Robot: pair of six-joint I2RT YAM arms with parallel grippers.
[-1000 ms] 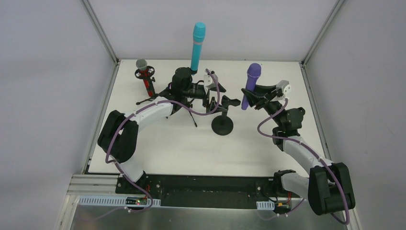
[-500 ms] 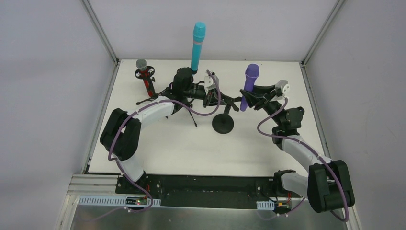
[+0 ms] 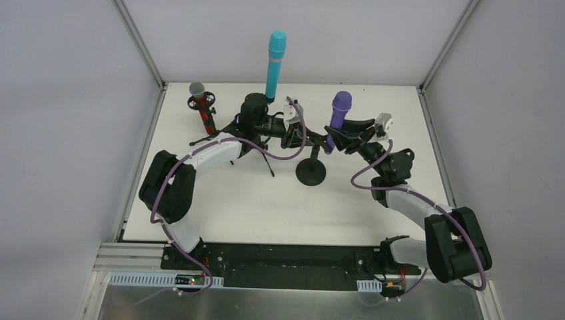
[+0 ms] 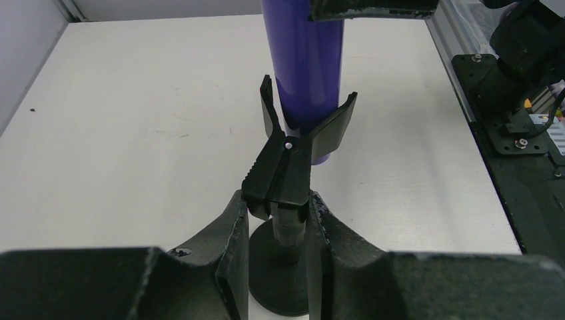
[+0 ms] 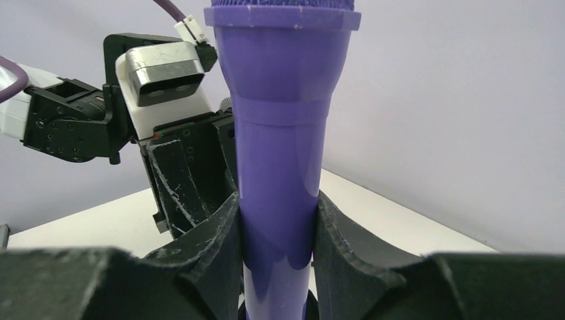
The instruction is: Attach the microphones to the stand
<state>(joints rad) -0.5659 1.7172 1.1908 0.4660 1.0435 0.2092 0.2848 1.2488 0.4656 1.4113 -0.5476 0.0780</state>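
Observation:
My right gripper [image 3: 341, 137] [image 5: 278, 248] is shut on the purple microphone [image 3: 338, 119] [image 5: 283, 153] and holds it upright. The microphone's lower end [image 4: 306, 73] sits between the spread prongs of the black clip [image 4: 291, 157] on the small round-based stand [image 3: 310, 172]. My left gripper [image 3: 298, 138] [image 4: 278, 220] is shut on the clip's handles, squeezing them. Farther back, the cyan microphone [image 3: 275, 63] stands upright in a holder behind the left arm. At the far left, the red microphone [image 3: 202, 107] with a grey mesh head sits in a tripod stand.
The stand's round base [image 4: 280, 290] lies right under my left fingers. Black tripod legs [image 3: 200, 140] spread over the table by the left arm. White walls close in the table at the back and both sides.
My left gripper has shut on the stand's clip, spreading its prongs. The right arm has carried the purple microphone leftward into the clip.

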